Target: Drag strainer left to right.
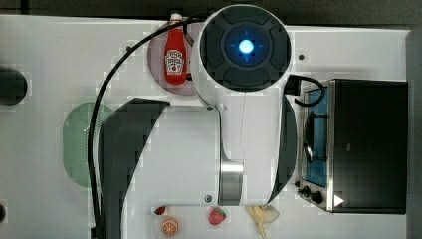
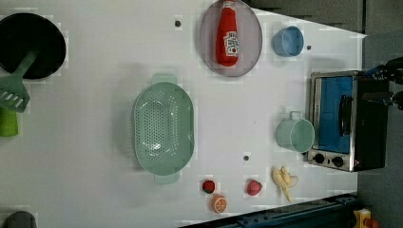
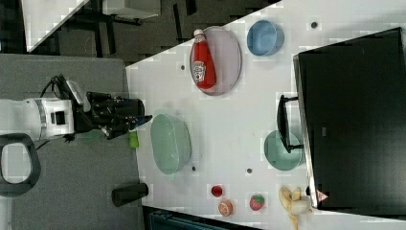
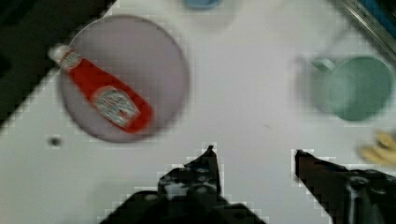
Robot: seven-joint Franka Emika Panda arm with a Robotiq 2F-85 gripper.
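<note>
The strainer (image 2: pixel 163 128) is a pale mint-green oval colander with rows of tiny holes, resting on the white table (image 2: pixel 95 142). In the top view its edge (image 1: pixel 74 144) peeks out from under the arm, on the top view's left. In the right view my gripper (image 3: pixel 139 120) hangs apart from the strainer (image 3: pixel 171 143), at its left rim side, not touching it. The wrist view shows my gripper (image 4: pixel 254 156) open, both dark fingers (image 4: pixel 208 165) spread, with only bare table between them.
A ketchup bottle (image 2: pixel 227 33) lies on a grey plate (image 2: pixel 247 57). A teal mug (image 2: pixel 295 134) stands beside the toaster oven (image 2: pixel 344 121), and a blue cup (image 2: pixel 288 41) is nearby. Toy fruit (image 2: pixel 254 187) and a banana (image 2: pixel 284 180) line one table edge. A black pan (image 2: pixel 28 45) and spatula (image 2: pixel 14 90) sit at the left view's left.
</note>
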